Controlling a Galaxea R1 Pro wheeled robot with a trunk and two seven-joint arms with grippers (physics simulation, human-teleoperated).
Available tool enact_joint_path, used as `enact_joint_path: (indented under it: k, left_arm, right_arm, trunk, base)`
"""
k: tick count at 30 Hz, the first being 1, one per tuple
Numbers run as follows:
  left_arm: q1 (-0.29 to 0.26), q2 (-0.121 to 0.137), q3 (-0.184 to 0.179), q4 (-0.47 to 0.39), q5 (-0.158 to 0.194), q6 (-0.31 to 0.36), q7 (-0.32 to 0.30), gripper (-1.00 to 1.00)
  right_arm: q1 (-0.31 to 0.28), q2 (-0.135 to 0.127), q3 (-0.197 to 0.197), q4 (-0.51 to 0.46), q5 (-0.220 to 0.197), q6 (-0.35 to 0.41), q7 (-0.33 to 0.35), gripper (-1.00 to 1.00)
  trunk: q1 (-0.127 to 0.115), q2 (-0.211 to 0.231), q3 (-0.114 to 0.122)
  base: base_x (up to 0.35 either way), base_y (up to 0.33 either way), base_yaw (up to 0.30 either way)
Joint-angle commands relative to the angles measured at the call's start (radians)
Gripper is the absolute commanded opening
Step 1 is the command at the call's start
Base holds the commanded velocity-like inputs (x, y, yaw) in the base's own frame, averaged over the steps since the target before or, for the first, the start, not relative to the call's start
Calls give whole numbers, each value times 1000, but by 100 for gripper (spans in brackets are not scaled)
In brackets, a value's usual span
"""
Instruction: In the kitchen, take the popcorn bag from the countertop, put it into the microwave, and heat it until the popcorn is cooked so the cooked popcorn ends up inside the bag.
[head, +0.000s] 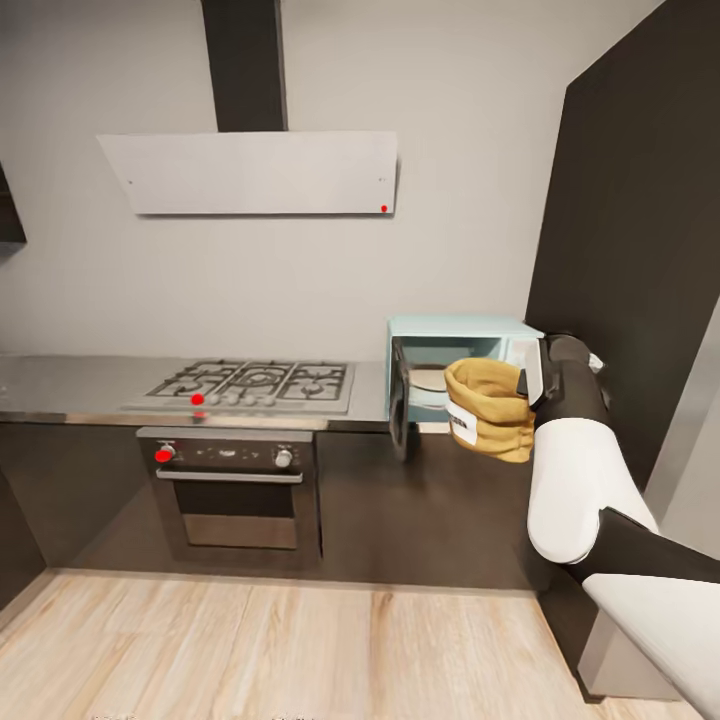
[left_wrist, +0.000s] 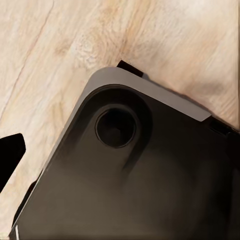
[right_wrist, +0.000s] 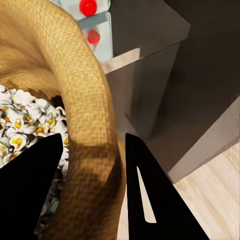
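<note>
- Popcorn bag (head: 489, 407) hangs in the right claw (right_wrist: 95, 165), held up in front of the open microwave (head: 462, 327), off the counter (head: 70, 385).
- Right claw is clenched on the bag's rim: one dark finger (right_wrist: 30, 185) sits inside the mouth against the popcorn, the other outside the tan wall.
- White popped kernels (right_wrist: 20, 120) fill the bag, but by my reading the heating is still to come and the step in hand is putting the bag into the open microwave.
- Microwave door (head: 401, 400) stands swung open just beside the bag, on the side away from the claw's arm; the cavity lies just beyond the bag.
- Left claw: one dark fingertip (left_wrist: 10, 160) shows over the wood floor (left_wrist: 60, 45) and the robot's own dark base (left_wrist: 150, 190); whether it is open I cannot tell.
- Next move calls for keeping the bag's mouth upward so nothing spills, and for clearing the door edge.
</note>
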Motion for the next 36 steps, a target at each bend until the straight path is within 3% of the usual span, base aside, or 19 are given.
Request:
enact_joint_path:
  k: [1, 18, 35, 36]
  left_arm:
    - [0, -1, 7, -2, -5, -2, 3, 100]
    - [0, -1, 7, -2, -6, -3, 3, 100]
    - [0, 1, 18, -2, 5, -3, 3, 100]
    - [0, 1, 18, -2, 6, -3, 3, 100]
  right_arm:
    - [-1, 1, -3, -1, -3, 2, -5, -100]
    - [-1, -1, -4, -7, -3, 2, -7, -100]
    - [-1, 7, -4, 4, -8, 2, -1, -100]
    - [-1, 9, -4, 10, -10, -32, -1, -100]
  trunk:
    - [0, -1, -1]
    - [0, -1, -1]
    - [0, -1, -1]
    - [0, -1, -1]
  base:
    - [0, -291, 270]
    - [0, -292, 262]
    - [2, -48, 9]
    - [53, 0, 0]
